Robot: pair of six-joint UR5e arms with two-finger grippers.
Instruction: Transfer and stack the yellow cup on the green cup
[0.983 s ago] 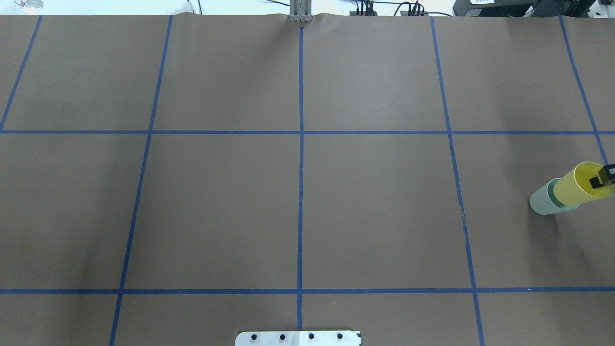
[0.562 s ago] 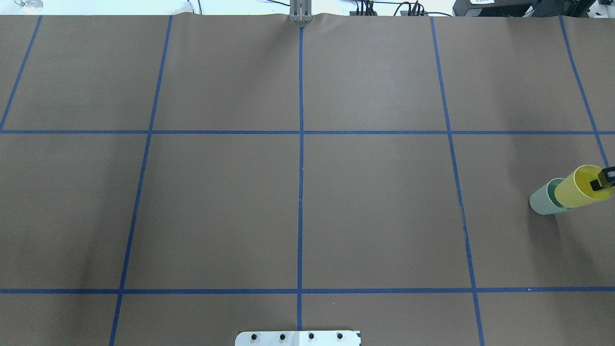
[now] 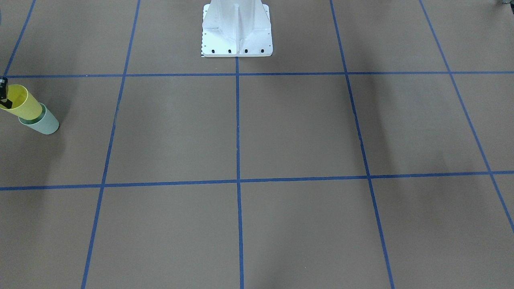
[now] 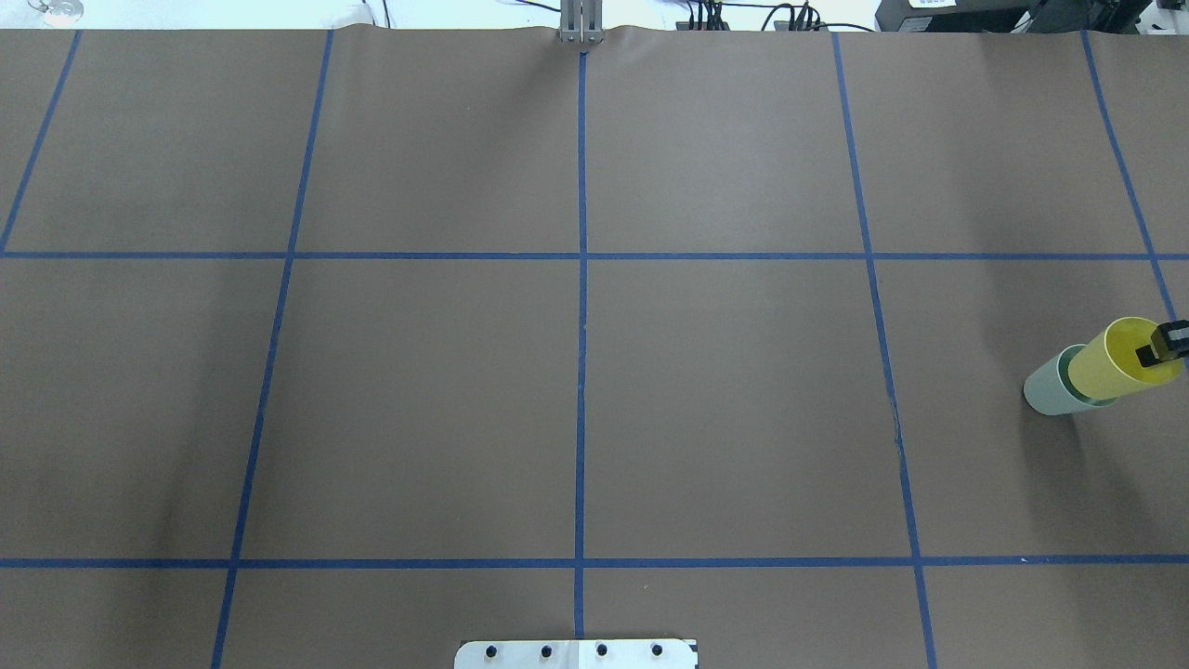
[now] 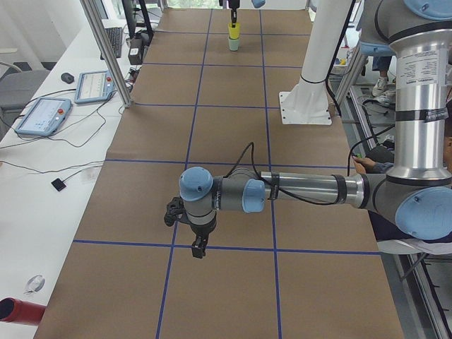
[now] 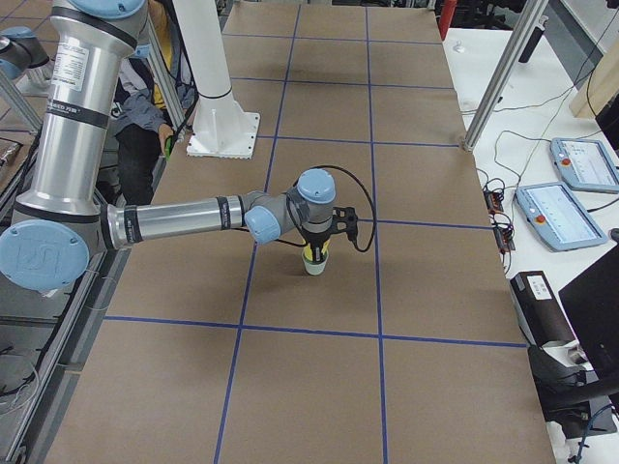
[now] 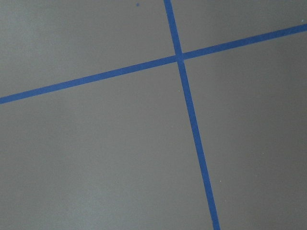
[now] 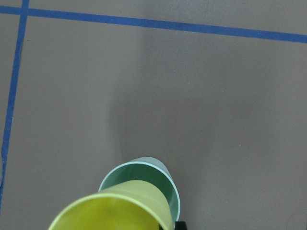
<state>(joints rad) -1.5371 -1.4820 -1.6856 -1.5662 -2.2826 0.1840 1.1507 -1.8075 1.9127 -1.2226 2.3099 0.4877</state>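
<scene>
Sinking lower than a second ago, the yellow cup (image 4: 1110,367) nests partway inside the green cup (image 4: 1045,390) by the table's (image 4: 725,390) right edge. Right gripper (image 4: 1163,344) pinches its rim; release looks close. Left gripper (image 5: 199,250): parted or closed, can't tell.

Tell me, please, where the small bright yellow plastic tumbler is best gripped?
Its rim, from above, one finger inside: the bright yellow plastic tumbler stands mouth-up, base nested in the pale mint-green plastic tumbler, which hides its lower wall. The right gripper pinches there.
</scene>
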